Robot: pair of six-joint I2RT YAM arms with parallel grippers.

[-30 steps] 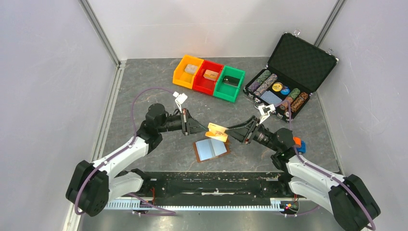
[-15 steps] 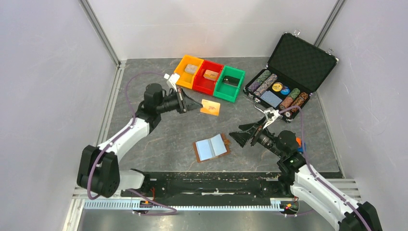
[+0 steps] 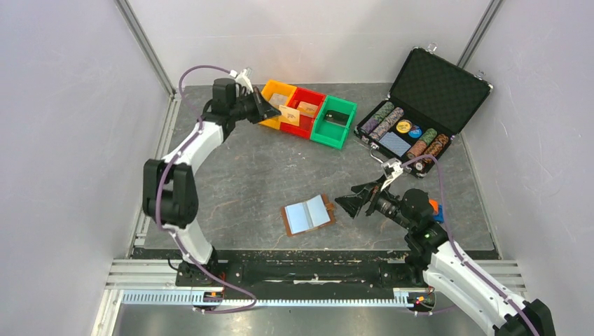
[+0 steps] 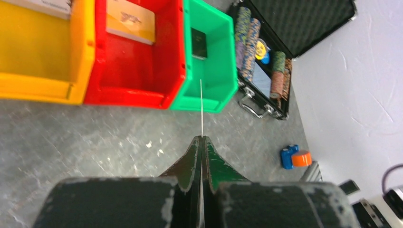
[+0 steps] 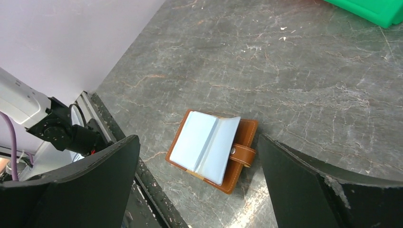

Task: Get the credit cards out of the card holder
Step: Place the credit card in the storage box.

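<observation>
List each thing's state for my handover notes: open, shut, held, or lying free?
card holder: lying open
left gripper: shut on credit card
credit card: held, edge pinched
right gripper: open, empty
poker chip case: lid open

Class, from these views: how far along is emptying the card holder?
Done: the card holder lies open; flat pieces sit in the coloured bins. In hand: the left gripper, jaws shut, holds a credit card by those bins. Left: drop it; the open right gripper hovers near the holder, whose pockets may hide more.
</observation>
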